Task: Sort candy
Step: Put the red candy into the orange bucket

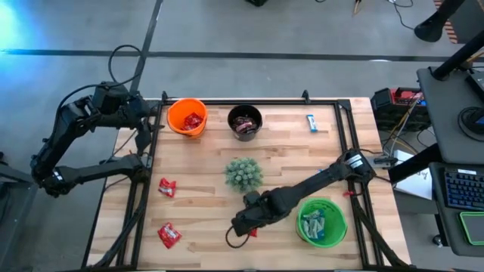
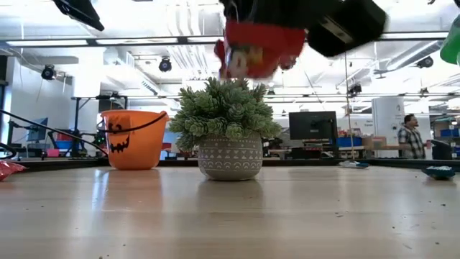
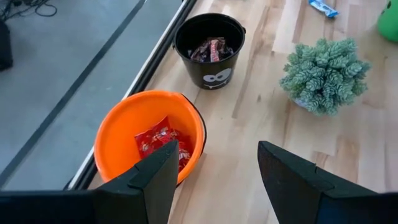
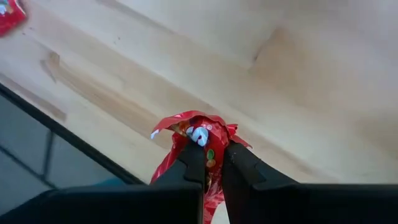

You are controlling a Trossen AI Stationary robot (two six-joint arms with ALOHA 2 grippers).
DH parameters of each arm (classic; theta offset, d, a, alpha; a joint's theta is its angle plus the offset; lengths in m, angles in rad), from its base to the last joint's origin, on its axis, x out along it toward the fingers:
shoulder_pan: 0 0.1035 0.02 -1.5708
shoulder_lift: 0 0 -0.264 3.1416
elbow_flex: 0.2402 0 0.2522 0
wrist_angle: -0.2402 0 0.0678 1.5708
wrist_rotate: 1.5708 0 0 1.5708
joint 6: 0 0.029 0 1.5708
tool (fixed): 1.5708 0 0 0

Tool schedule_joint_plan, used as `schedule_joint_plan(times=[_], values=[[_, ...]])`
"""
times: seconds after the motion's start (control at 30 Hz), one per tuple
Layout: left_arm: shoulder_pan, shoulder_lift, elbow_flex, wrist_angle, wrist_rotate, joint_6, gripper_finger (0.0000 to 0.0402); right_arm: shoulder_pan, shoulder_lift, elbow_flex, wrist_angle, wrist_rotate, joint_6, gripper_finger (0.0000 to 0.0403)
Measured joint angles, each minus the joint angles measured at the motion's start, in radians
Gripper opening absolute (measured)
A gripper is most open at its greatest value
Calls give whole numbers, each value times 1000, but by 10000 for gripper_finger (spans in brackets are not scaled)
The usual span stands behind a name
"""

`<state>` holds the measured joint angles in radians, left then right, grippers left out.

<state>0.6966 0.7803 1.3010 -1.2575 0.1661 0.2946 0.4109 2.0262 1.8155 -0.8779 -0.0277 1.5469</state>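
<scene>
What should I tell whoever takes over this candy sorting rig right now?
Right claw: shut on a red candy, lifted above the table's near side.
Left claw: open, hovering by the orange bucket.
Done: red candy in the orange bucket, brown in the black bucket, blue in the green bucket.
Left: the held red one, two red candies on the left side, one blue candy at the far side, another on the right under the right arm.

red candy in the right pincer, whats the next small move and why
Probably carry it toward the orange bucket. The right pincer is shut on a red candy, lifted off the table, and that bucket already holds red wrappers.
</scene>
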Motion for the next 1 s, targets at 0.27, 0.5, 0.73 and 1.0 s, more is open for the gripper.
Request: schedule_joint_plan(times=[0.27, 0.5, 0.73, 1.0], values=[[0, 27, 0, 0, 0, -19, 201, -100, -2, 248, -351, 108, -274, 17], [0, 68, 0, 0, 0, -46, 201, -210, -3, 361, -409, 117, -548, 17], [0, 90, 0, 4, 1, -62, 201, -341, -3, 416, -404, 115, -800, 17], [0, 124, 0, 33, 24, -69, 201, -456, -3, 464, -389, 98, -999, 17]])
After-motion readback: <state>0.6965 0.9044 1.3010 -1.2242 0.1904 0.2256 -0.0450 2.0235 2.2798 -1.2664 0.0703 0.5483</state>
